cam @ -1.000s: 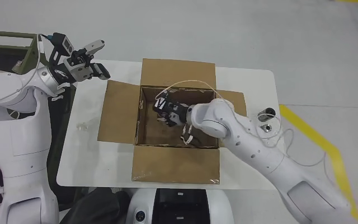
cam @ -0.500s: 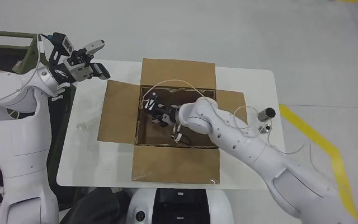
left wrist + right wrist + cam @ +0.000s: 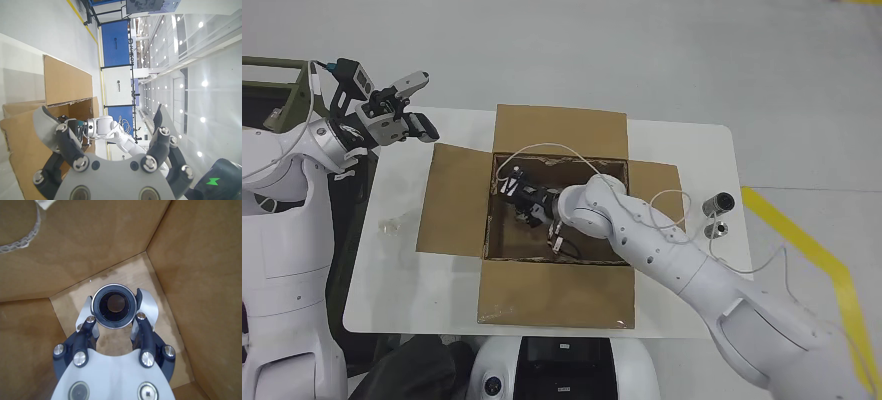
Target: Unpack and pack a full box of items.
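left gripper (image 3: pixel 425 102) high, spread wide | right gripper (image 3: pixel 114 298) low, clamped

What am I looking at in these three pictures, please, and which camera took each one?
This is a white robot with two arms, each ending in a two-fingered gripper. The top view looks down from above its arms onto a white table with an open cardboard box. The other two pictures come from cameras on the wrists. The right gripper is down inside the box, shut on a black hollow cylinder above the box floor. The left gripper is open and empty, up near the table's far corner. Beside the box lie a dark cylinder and a smaller metal piece.
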